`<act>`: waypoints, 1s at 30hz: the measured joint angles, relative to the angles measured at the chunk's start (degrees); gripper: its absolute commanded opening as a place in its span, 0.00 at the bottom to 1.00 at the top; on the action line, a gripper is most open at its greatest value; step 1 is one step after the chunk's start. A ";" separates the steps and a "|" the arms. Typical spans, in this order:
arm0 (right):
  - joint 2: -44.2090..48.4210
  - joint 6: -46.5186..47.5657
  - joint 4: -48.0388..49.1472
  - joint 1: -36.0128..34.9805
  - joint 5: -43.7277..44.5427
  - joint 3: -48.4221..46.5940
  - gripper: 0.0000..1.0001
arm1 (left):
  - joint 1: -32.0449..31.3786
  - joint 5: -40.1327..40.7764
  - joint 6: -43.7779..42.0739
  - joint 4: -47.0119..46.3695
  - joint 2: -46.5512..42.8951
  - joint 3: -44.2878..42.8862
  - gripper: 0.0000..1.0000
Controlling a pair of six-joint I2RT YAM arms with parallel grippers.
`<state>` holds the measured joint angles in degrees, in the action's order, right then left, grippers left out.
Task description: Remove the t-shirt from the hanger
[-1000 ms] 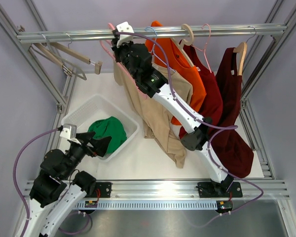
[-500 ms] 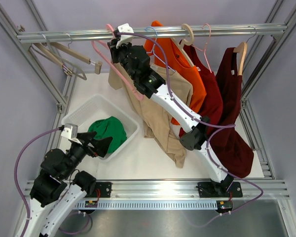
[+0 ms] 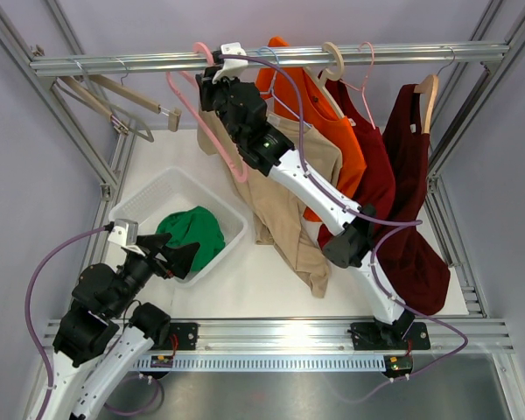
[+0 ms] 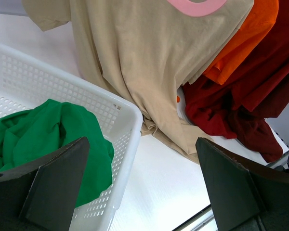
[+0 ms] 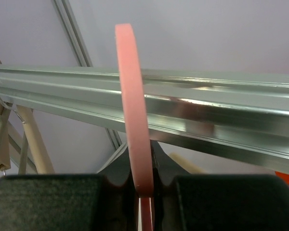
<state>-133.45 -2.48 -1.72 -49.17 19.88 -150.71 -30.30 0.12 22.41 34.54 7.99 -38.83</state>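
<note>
Left gripper (image 4: 142, 185): well below the rail (image 3: 402, 54), fingers spread wide, nothing held. It is hung over the white basket (image 3: 140, 206), in which a green garment (image 3: 192, 234) is seen.

Beige t-shirt (image 3: 284, 214): draped below the rail behind the pink hanger (image 5: 134, 110), hem reaching the table. The hanger is seen bare toward the rail's left.

Right gripper (image 5: 144, 190): pinched narrowly on the hanger's hook, right at the rail.

Judged: the hanger is already out of the collar and best hung on the rail. The pinch should be held firm so the thin hook is not twisted loose.

In the way: orange shirt (image 3: 332, 131) and dark red garments (image 3: 411, 175) are crowded just beside, along the rail's right. Empty wooden hangers (image 3: 114, 96) are hung at its left end.
</note>
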 measured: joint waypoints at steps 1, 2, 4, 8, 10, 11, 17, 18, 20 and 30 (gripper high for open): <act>0.07 -0.26 -0.07 -0.09 0.24 0.02 0.16 | 0.00 0.00 -0.02 -0.02 0.00 0.00 0.99; 0.20 -0.57 -0.20 -0.17 0.42 0.13 0.21 | 0.00 0.02 0.00 0.00 0.00 0.00 0.99; 0.79 -1.07 -0.66 -0.20 0.68 1.01 0.32 | 0.00 0.02 -0.02 0.00 0.00 0.00 0.99; 1.81 -1.46 -2.05 -0.13 1.75 3.87 0.36 | 0.02 0.02 -0.02 0.00 0.00 0.00 0.99; 1.99 -1.51 -2.45 -0.11 1.81 4.79 0.37 | 0.09 0.02 0.00 0.00 0.00 0.00 0.99; 2.10 -1.51 -2.62 -0.11 1.77 5.38 0.39 | 0.13 0.02 0.00 0.00 0.00 0.00 0.99; 3.17 -1.90 -3.67 -0.11 1.40 9.75 0.55 | 0.39 0.02 -0.02 -0.02 0.00 0.00 0.99; 3.74 -1.90 -3.96 -0.11 1.14 11.13 0.57 | 0.44 0.00 -0.02 0.00 0.00 0.00 0.99; 5.60 -2.03 -3.93 -0.11 0.46 15.10 0.57 | 0.55 0.00 -0.02 -0.02 0.00 0.00 0.99; 17.03 -2.60 -1.40 -0.28 -3.34 33.29 0.16 | 0.98 -0.42 -0.02 -0.20 0.00 0.00 0.99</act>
<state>-116.42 -5.08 -3.11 -49.45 16.53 -117.43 -29.32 -0.30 22.39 34.35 7.99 -38.83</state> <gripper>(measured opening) 0.208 0.987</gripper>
